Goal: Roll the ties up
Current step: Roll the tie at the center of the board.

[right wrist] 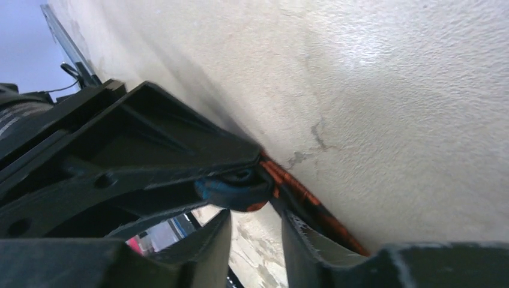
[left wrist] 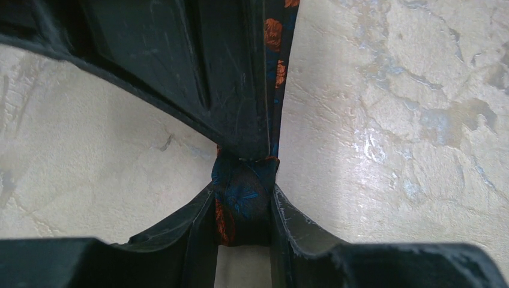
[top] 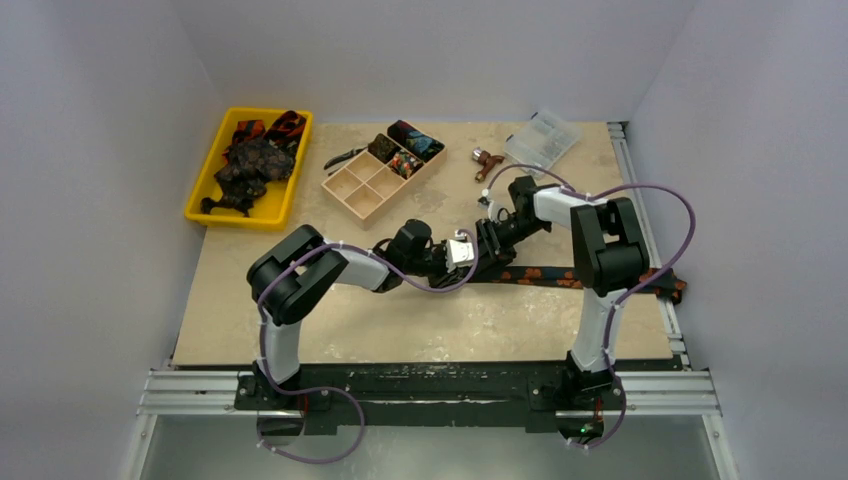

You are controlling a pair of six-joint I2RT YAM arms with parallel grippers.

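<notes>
We're watching the long dark necktie with orange blotches point(top: 560, 277), which is lying flat across the beige mottled worktop point(top: 400, 330), running from the centre to the right edge. Its centre end is sitting curled in a small tight roll point(left wrist: 243, 204), and the left jaws are clamping that roll. The right jaws are standing apart just beside it, gripping nothing. We're judging the rolling barely begun. Next, the roll needs turning along the flat length, staying tight.

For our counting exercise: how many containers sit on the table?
3: yellow bin at back left, divided tan tray beside it, clear plastic box at back right. Others may be hidden.
</notes>
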